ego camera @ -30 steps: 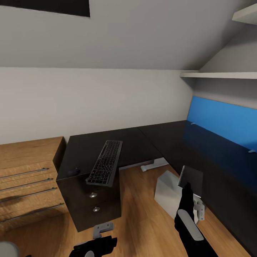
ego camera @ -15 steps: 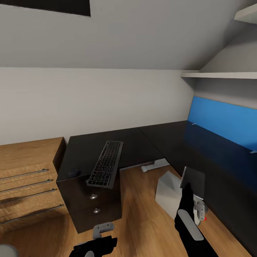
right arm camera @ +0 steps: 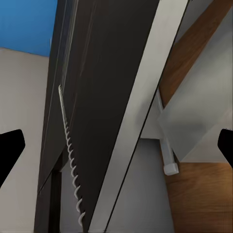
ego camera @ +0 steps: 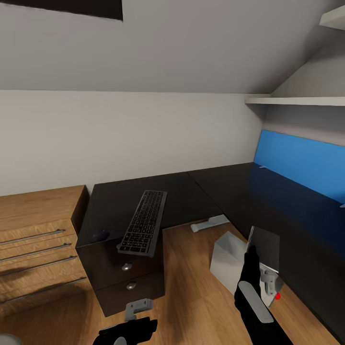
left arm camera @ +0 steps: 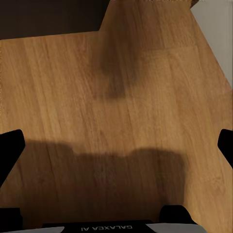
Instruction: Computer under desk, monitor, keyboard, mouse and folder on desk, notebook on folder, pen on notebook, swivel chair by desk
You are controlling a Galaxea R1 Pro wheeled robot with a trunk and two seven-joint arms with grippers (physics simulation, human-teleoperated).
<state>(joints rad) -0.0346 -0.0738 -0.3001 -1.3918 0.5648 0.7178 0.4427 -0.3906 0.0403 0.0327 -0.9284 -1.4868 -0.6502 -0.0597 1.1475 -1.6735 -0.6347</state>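
Observation:
The black L-shaped desk (ego camera: 201, 191) fills the room's corner. A slim black keyboard (ego camera: 143, 223) lies on its left wing, its near end overhanging the edge, and a small black mouse (ego camera: 99, 235) sits to its left. On the floor by the desk's inner corner stands the light grey computer (ego camera: 229, 261). My right gripper (ego camera: 250, 256) is open near the dark grey notebook (ego camera: 264, 247), which rests at the edge of the desk's right wing. The right wrist view shows the notebook's spiral binding (right arm camera: 70, 160) close up. Low over the wood floor, my left gripper (ego camera: 127, 333) is open with nothing between its fingers (left arm camera: 9, 145).
A light wooden dresser (ego camera: 33, 239) stands left of the desk's black drawer unit (ego camera: 127, 273). A blue wall panel (ego camera: 302, 165) and a white shelf (ego camera: 297, 101) run above the right wing. A grey bracket-like piece (ego camera: 139, 306) is part of my left gripper.
The whole head view has drifted slightly, so the camera moved. The notebook stays at the edge of the desk's right wing. Keyboard and mouse have not moved on the desk.

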